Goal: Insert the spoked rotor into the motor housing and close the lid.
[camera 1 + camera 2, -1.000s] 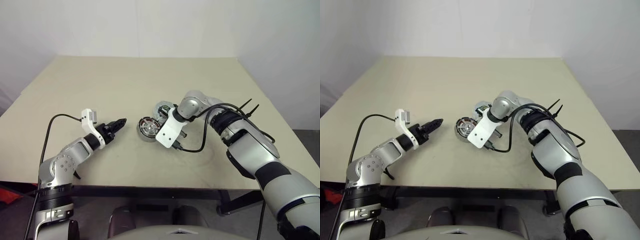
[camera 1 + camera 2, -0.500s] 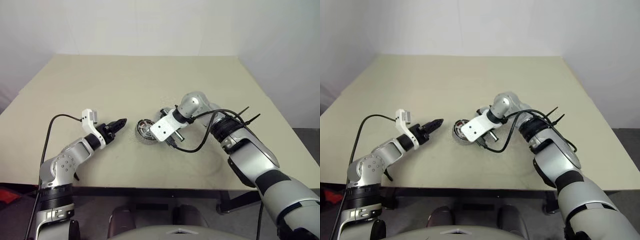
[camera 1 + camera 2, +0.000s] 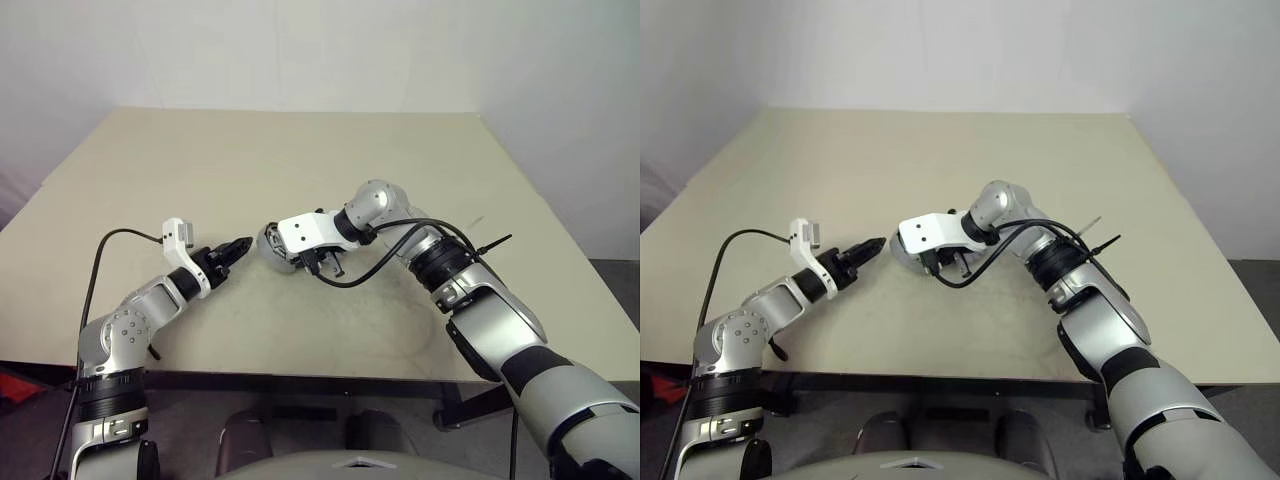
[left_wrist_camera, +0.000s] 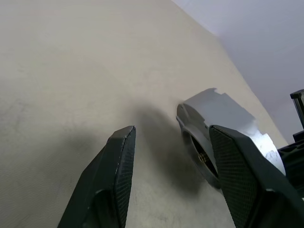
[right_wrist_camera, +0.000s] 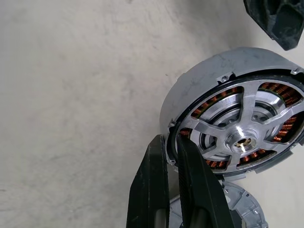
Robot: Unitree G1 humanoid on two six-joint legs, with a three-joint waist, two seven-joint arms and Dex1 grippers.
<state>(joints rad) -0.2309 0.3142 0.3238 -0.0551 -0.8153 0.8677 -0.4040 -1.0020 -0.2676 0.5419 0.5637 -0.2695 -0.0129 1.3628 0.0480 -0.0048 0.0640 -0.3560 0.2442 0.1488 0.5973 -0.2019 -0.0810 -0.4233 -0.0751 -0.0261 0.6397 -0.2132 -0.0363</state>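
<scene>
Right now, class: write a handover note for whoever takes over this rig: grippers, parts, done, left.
The left gripper is open and empty, low over the table, aimed at the motor housing.
The right gripper is shut on its rim, holding it tipped up.
Done: the spoked rotor sits inside the housing.
The lid, seemingly the grey part beneath, is off.
Left: lay the housing flat, close the lid.

I see a broad, matt beige rectangular table (image 3: pixel 200 170), its top pale, faintly scuffed and mostly bare. Near its middle is a thick, round, silver-grey motor housing (image 5: pixel 209 80) with copper-brown windings. It stands steeply tilted, and I cannot tell whether its lower edge touches the surface. A flat, light-grey metal spoked rotor (image 5: pixel 266 107) sits inside it. Just beside it, a round grey metal lid (image 5: pixel 247 206) lies flat on the tabletop.
</scene>
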